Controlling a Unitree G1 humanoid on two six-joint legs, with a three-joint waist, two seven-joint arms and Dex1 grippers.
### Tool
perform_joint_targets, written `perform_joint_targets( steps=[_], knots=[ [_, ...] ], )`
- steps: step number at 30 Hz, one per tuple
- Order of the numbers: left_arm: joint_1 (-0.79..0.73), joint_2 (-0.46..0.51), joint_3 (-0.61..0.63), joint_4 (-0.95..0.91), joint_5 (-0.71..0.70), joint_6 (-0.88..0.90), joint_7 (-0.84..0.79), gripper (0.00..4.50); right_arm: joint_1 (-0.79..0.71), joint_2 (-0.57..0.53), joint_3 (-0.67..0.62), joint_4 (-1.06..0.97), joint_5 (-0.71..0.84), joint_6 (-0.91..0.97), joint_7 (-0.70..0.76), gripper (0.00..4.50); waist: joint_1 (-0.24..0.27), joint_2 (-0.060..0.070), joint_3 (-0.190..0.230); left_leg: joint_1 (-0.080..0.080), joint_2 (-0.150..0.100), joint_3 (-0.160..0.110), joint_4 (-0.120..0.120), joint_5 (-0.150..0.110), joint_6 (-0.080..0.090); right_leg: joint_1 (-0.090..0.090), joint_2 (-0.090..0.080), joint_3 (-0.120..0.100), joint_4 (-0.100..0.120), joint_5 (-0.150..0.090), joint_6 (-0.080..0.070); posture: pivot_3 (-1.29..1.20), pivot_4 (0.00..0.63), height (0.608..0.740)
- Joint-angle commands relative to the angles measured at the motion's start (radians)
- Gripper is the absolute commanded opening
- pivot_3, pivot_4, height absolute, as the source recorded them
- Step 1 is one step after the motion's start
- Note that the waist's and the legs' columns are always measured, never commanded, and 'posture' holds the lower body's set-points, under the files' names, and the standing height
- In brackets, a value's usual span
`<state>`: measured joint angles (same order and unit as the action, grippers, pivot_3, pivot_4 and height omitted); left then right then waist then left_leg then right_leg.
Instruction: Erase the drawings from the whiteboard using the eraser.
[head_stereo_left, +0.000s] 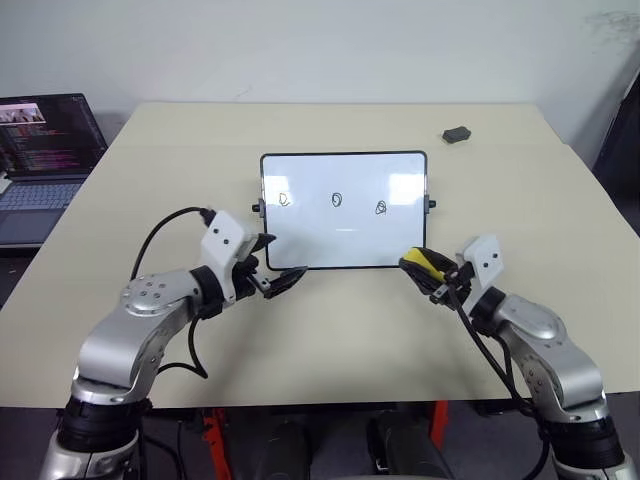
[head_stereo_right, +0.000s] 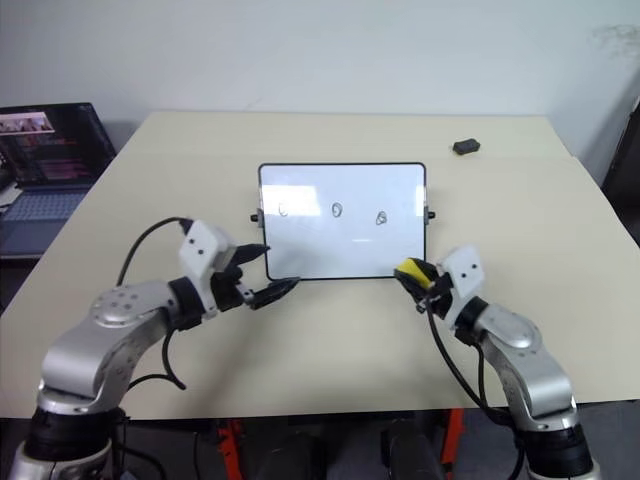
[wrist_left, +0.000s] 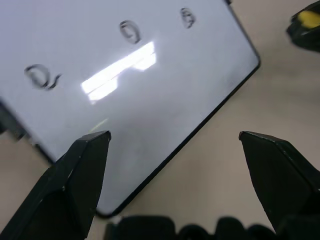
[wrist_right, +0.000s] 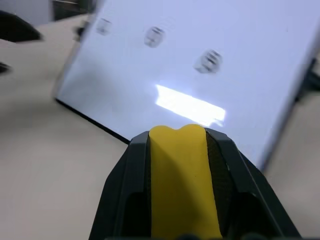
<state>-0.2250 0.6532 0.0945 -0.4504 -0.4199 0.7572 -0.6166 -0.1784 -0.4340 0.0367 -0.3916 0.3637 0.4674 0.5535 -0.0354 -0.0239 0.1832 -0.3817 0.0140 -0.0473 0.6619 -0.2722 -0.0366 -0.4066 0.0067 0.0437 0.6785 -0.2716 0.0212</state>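
Three drawings (head_stereo_left: 337, 200) sit unerased in a row on the whiteboard (head_stereo_left: 345, 235), propped up mid-table. Right gripper (head_stereo_left: 428, 268) is clamped on the yellow eraser (wrist_right: 182, 180), poised at the board's near right corner, likely ready to wipe. Left gripper (head_stereo_left: 272, 272), jaws spread and empty, hovers at the near left corner.

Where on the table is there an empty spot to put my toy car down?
Free patches: the far table behind the whiteboard, left of the small dark grey object; and the near edge between both arms. Crowded: the board's front corners, where the open left gripper and the right gripper, holding the eraser, wait.
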Motion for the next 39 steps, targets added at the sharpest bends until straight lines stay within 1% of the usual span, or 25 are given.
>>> perform_joint_targets(
  steps=[1,7,9,12,14,17,20,26,30,32,35,39],
  knots=[
    [0.004,0.019,0.083,-0.048,0.007,0.034,0.064,4.50,-0.098,0.004,0.028,0.001,-0.007,-0.011,0.024,1.15,0.003,0.000,0.000,0.000,-0.001,0.000,0.000,0.000,0.000,0.000,0.000,0.000,0.000,0.000,0.000,0.00,0.150,0.740],
    [-0.041,0.049,0.100,-0.010,0.012,0.081,0.101,4.50,-0.307,0.086,0.120,0.184,-0.120,-0.120,0.014,1.15,0.005,0.000,0.000,0.000,-0.001,0.000,0.000,0.000,0.000,0.000,0.000,-0.001,0.000,0.000,0.000,0.00,0.150,0.740],
    [-0.047,0.069,0.094,0.001,0.018,0.085,0.095,4.50,-0.382,0.135,0.154,0.272,-0.169,-0.178,-0.002,1.15,0.003,0.000,0.000,0.000,-0.001,0.000,0.000,0.000,0.000,0.000,0.000,-0.001,0.000,0.002,-0.004,0.00,0.150,0.740],
    [-0.053,0.080,0.111,0.035,0.020,0.089,0.104,4.50,-0.480,0.190,0.207,0.401,-0.265,-0.281,-0.030,1.15,0.002,0.000,0.000,-0.001,-0.001,0.000,0.000,0.000,0.000,-0.001,-0.001,-0.001,0.000,0.003,-0.005,0.00,0.150,0.740],
    [-0.058,0.095,0.116,0.071,0.024,0.081,0.096,4.50,-0.581,0.240,0.236,0.546,-0.344,-0.352,-0.085,1.15,-0.001,0.000,0.000,-0.001,-0.001,0.000,0.000,0.000,-0.001,-0.001,-0.003,-0.001,0.001,0.003,-0.005,0.00,0.150,0.740],
    [-0.080,0.113,0.101,0.118,0.030,0.070,0.081,4.50,-0.711,0.315,0.240,0.742,-0.388,-0.400,-0.128,1.14,-0.003,0.000,0.000,-0.001,-0.001,0.000,-0.001,0.000,-0.001,-0.002,-0.003,-0.001,0.001,0.003,-0.006,0.00,0.150,0.740],
    [-0.098,0.133,0.078,0.148,0.045,0.054,0.061,4.50,-0.828,0.376,0.246,0.919,-0.420,-0.444,-0.139,1.14,-0.003,-0.001,0.000,-0.001,-0.001,0.000,-0.001,0.000,-0.001,-0.003,-0.003,-0.002,0.001,0.003,-0.006,0.00,0.150,0.740],
    [-0.119,0.140,0.072,0.181,0.059,0.036,0.041,4.50,-1.002,0.461,0.234,1.242,-0.468,-0.536,-0.166,1.14,-0.002,-0.001,0.000,-0.003,-0.003,0.000,-0.001,-0.001,-0.002,-0.004,-0.007,-0.002,0.001,0.003,-0.006,0.00,0.150,0.740],
    [-0.131,0.144,0.060,0.188,0.062,0.031,0.021,4.50,-1.078,0.499,0.220,1.414,-0.488,-0.572,-0.193,1.14,-0.003,-0.001,0.000,-0.003,-0.003,0.000,-0.001,-0.001,-0.002,-0.004,-0.007,-0.002,0.000,0.003,-0.006,0.00,0.150,0.740],
    [-0.137,0.144,0.053,0.187,0.060,0.032,0.014,4.50,-1.093,0.505,0.235,1.481,-0.512,-0.579,-0.186,1.14,-0.003,-0.001,0.000,-0.003,-0.003,0.000,-0.001,-0.001,-0.002,-0.004,-0.007,-0.002,0.001,0.003,-0.006,0.00,0.150,0.740],
    [-0.143,0.147,0.048,0.193,0.065,0.025,0.005,4.50,-1.078,0.498,0.270,1.539,-0.559,-0.582,-0.140,1.14,-0.005,-0.001,0.000,-0.003,-0.003,0.000,-0.001,-0.001,-0.002,-0.004,-0.007,-0.002,0.001,0.003,-0.006,0.00,0.150,0.740],
    [-0.137,0.152,0.054,0.202,0.067,0.017,-0.002,4.50,-1.032,0.474,0.349,1.544,-0.635,-0.589,-0.016,1.14,-0.011,-0.001,0.000,-0.001,-0.003,0.000,-0.001,-0.001,-0.002,-0.003,-0.007,-0.002,0.002,0.003,-0.006,0.00,0.150,0.740]
  ],
)
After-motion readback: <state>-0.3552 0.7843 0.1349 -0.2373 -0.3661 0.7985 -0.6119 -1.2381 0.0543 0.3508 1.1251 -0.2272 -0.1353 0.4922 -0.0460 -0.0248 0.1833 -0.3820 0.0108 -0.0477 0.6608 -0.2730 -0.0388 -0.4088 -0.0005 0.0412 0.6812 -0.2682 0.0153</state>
